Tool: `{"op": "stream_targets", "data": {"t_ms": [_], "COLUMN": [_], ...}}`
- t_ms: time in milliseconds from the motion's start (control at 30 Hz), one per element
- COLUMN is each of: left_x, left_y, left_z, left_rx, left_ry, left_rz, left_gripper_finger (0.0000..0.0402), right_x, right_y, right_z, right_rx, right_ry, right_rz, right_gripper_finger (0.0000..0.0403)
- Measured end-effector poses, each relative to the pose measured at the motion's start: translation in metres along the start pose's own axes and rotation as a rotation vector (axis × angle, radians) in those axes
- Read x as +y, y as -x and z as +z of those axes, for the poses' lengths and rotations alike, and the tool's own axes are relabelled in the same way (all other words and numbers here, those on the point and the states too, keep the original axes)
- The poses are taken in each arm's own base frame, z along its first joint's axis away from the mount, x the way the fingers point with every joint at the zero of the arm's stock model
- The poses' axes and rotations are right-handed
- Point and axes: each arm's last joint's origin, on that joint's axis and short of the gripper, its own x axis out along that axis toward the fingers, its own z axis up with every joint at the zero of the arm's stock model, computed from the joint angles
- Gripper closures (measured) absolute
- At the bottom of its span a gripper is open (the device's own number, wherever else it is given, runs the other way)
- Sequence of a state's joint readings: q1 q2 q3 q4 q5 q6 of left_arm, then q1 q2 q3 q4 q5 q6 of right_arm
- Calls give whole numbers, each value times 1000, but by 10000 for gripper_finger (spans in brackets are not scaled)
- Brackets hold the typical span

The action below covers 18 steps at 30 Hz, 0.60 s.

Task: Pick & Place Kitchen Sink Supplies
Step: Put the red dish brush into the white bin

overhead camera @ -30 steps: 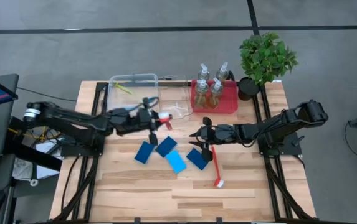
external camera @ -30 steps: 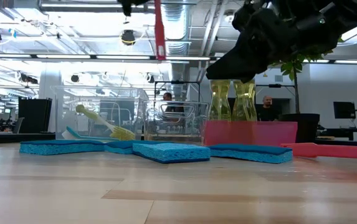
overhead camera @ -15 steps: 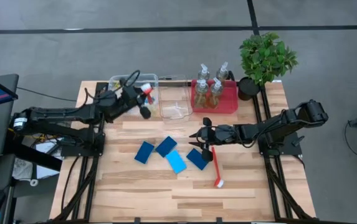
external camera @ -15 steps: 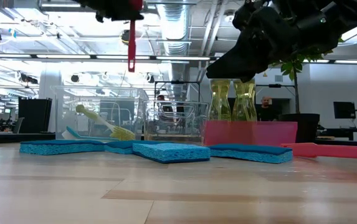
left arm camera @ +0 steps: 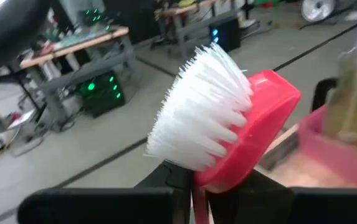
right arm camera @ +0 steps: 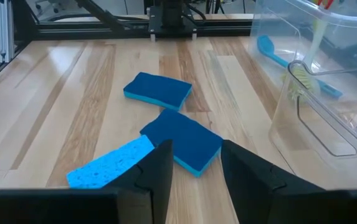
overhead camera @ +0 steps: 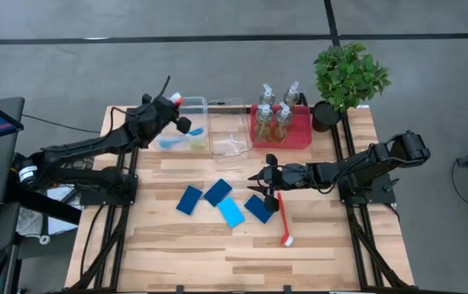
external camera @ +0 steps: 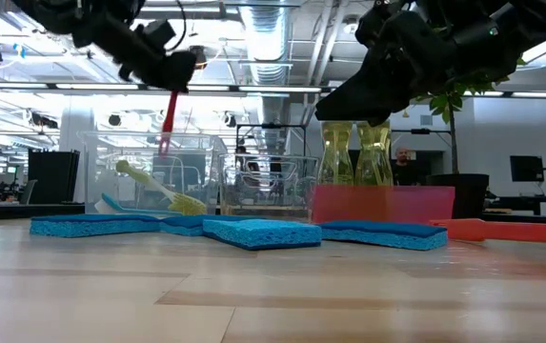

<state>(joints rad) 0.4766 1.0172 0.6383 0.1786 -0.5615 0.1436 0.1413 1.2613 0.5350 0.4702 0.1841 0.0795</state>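
My left gripper (overhead camera: 176,108) is over the far left clear bin (overhead camera: 153,106), shut on a red brush whose white-bristled head (left arm camera: 218,118) points away from the fingers. My right gripper (overhead camera: 256,184) hovers open above the four blue sponges (overhead camera: 217,193), which lie flat mid-table and three also show in the right wrist view (right arm camera: 181,140). A second red brush (overhead camera: 284,219) lies flat on the table to the right of them. The pump bottles (overhead camera: 273,117) stand in the red tray (overhead camera: 303,137). A green brush (right arm camera: 299,81) and a blue brush (right arm camera: 278,53) lie in the bin. My left gripper pinches the red brush at its neck (left arm camera: 195,190), just behind the head, between the two fingers. The head sticks out past the fingertips. The handle (external camera: 168,119) hangs slanting below the gripper, lifted clear, above the bin.
A second, smaller clear bin (overhead camera: 230,140) stands between the first bin and the red tray. A potted plant (overhead camera: 348,75) stands at the far right corner. The table's near half is bare wood (overhead camera: 217,261).
My left gripper has carried the red brush from above mid-table toward the far left, to over the clear bin, and has come lower. The brush has tipped from hanging straight to slanting.
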Motion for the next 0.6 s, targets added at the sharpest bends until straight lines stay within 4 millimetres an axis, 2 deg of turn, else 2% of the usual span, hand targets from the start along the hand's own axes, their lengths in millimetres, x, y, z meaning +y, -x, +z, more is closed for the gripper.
{"op": "stream_targets", "data": {"t_ms": [100,267,600], "left_x": [4,7,6], "left_y": [-4,-6,-5], "left_z": [-14,-29,-36], "left_rx": [40,81,93], "left_ry": [-4,-20,-20], "left_rz": [26,43,43], "left_gripper_finger": [356,308,215], "right_x": [0,0,0], "right_y": [0,0,0], "right_z": [0,0,-2], "right_rx": [1,2,18], "right_ry": [0,0,3], "right_rz": [0,0,-1], "right_gripper_finger": [273,273,262]}}
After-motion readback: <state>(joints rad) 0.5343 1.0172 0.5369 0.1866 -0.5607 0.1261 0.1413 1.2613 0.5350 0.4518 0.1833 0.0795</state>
